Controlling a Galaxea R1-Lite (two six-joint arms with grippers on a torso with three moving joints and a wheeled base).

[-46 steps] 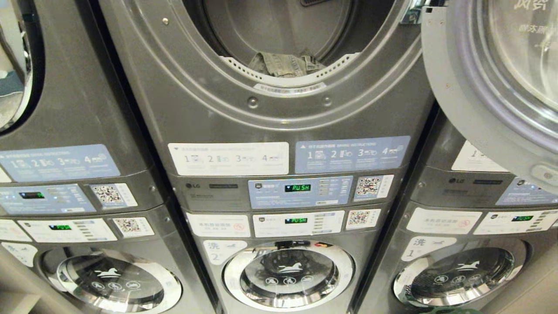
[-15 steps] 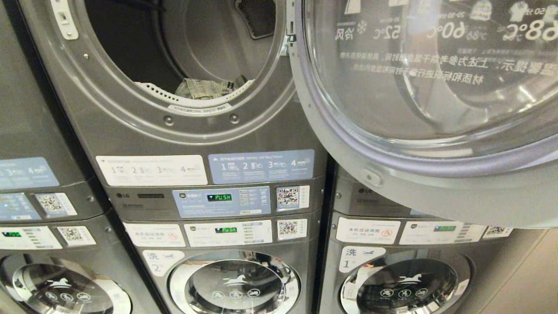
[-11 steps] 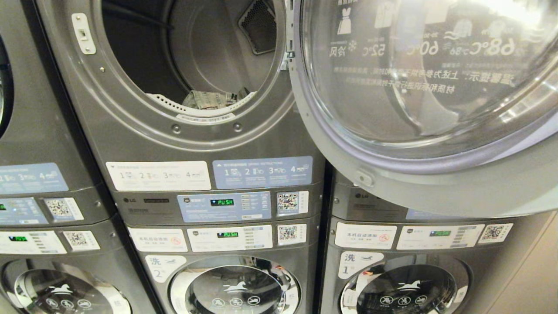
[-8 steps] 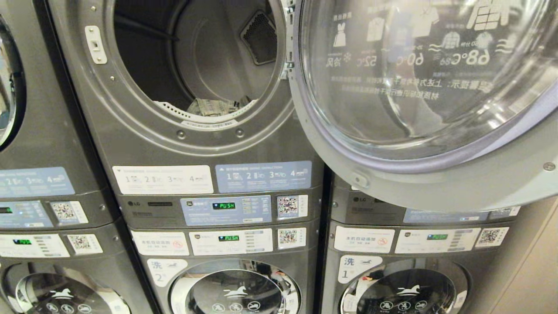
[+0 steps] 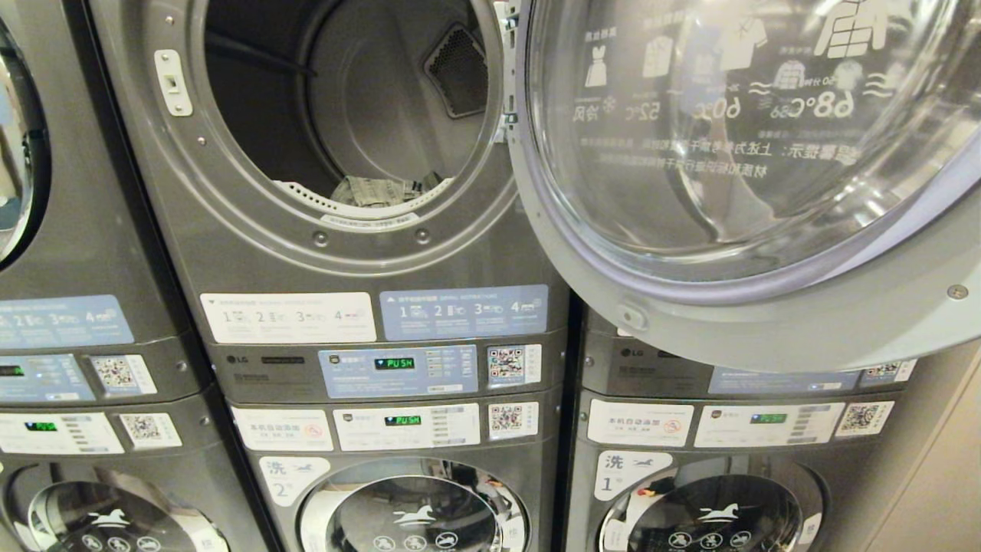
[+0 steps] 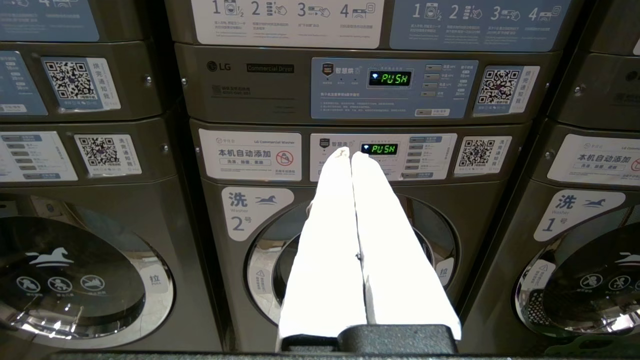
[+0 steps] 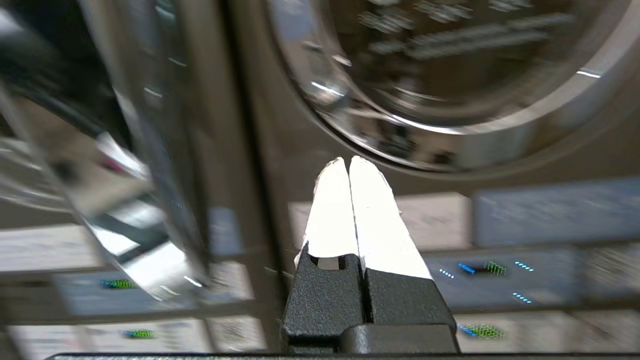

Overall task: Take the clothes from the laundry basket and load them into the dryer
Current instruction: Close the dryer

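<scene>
The dryer (image 5: 345, 253) is the upper machine of the middle stack, and its drum stands open. A crumpled grey-green garment (image 5: 379, 190) lies at the drum's front lip. The dryer's round glass door (image 5: 728, 153) is swung out to the right and fills the upper right of the head view. The laundry basket is out of view. Neither arm shows in the head view. My left gripper (image 6: 351, 152) is shut and empty, pointing at the panel of washer 2 (image 6: 350, 240). My right gripper (image 7: 348, 160) is shut and empty, just below a round glass door (image 7: 440, 65).
Identical grey stacks stand left (image 5: 69, 230) and right (image 5: 736, 429) of the middle one, with round washer doors (image 5: 414, 514) below. Control panels (image 5: 398, 368) show green PUSH lights. A dark green sliver (image 6: 590, 346) sits at the edge of the left wrist view.
The whole head view has shifted: the dryer opening went from the centre to the left and sank a little, and the open door now looms large on the right. The garment has not moved.
</scene>
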